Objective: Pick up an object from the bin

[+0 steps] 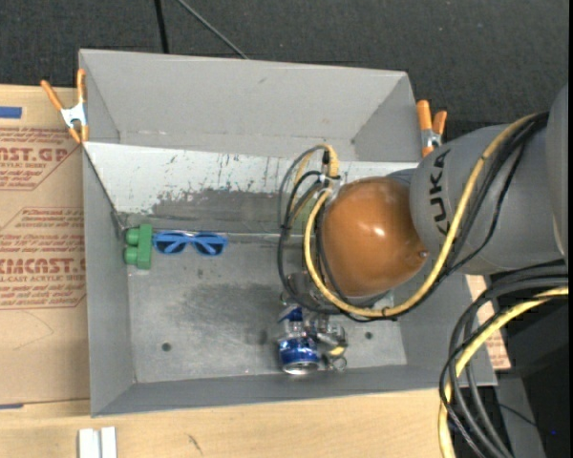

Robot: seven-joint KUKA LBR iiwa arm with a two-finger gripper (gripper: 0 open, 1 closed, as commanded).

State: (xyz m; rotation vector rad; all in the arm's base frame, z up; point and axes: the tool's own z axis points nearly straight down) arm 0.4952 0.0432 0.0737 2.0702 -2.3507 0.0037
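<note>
Orange cover [363, 237] hides much of my gripper [312, 334], low at the bin's [210, 313] 5 o'clock, right over a small blue can [296, 353], jaws released or clenched I cannot tell; it looks light, stiff, round and slippery, so I'd pinch across its sides.

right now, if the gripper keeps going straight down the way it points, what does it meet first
Probably the small blue and silver thing directly below the gripper, close to the bin wall nearest the camera; they may already touch, as depth is unclear.
</note>
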